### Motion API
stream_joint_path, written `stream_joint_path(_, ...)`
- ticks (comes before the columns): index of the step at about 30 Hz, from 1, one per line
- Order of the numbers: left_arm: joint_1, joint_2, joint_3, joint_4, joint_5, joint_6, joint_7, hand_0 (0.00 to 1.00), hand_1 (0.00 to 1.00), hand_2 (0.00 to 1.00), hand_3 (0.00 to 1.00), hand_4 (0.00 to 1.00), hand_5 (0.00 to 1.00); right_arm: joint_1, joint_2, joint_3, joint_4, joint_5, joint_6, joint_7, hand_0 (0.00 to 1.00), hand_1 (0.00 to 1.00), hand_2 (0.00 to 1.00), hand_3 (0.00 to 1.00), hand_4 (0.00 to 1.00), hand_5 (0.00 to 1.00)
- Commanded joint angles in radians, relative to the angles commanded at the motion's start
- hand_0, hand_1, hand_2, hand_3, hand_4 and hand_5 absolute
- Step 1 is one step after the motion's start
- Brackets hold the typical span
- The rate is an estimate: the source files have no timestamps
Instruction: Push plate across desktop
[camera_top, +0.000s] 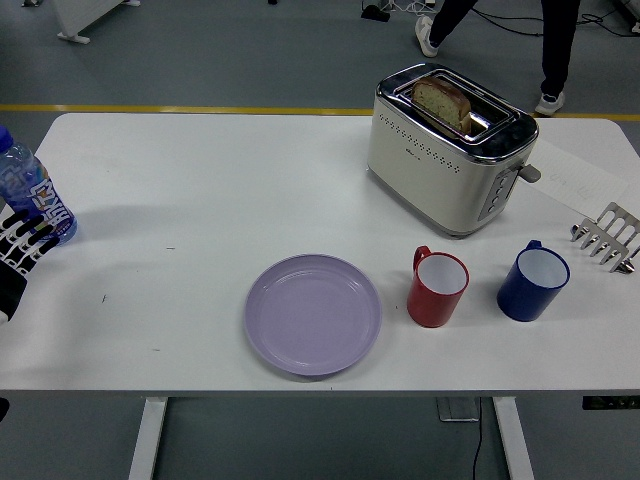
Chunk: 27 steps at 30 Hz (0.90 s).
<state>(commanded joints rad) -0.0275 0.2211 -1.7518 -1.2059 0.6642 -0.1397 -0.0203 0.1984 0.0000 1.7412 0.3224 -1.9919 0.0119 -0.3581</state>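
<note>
Head view, catalogued left to right. My left hand (18, 250) sat at the extreme left edge of the frame, only partly in view, fingers (30, 232) spread and holding nothing. It lay well apart from the plate. Just beside those fingers stood a blue-capped water bottle (30, 190), upright, at the left end of the white bench (220, 180).

Next, the lilac plate (313, 314), empty, lay flat near the bench's front edge, roughly at the middle of its width. Nothing was touching it.

To its right stood a red mug (437, 288), upright, close to the plate's rim but clear of it. Behind the mug was a cream toaster (447, 148) with a slice of bread (441, 102) standing in one slot. Further right came a blue mug (533, 281), then a metal rack (606, 236) at the right edge. A person's legs (555, 50) showed beyond the far side. My right hand was not in view.

Step in hand, as I judged it: no contact with the plate, so the push was either finished or not begun. A further push called for bringing the hand in to the plate's left rim, flat against its edge, and minding the red mug in the path.
</note>
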Motion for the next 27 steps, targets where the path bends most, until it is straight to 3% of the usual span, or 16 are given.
stream_joint_path(8, 0.009, -0.013, -0.038, -0.003, -0.003, -0.003, -0.001, 0.631, 0.669, 0.637, 0.585, 0.466, 0.998, -0.003, 0.000, -0.005, -0.001, 0.011, -0.004, 0.001, 0.566, 0.526, 0.609, 0.571, 0.075, 0.561)
stream_joint_path(27, 0.015, -0.024, -0.024, 0.005, -0.013, -0.001, 0.001, 0.628, 0.674, 0.642, 0.592, 0.487, 0.998, -0.014, 0.000, -0.013, -0.001, 0.030, -0.018, 0.003, 0.565, 0.526, 0.608, 0.570, 0.077, 0.551)
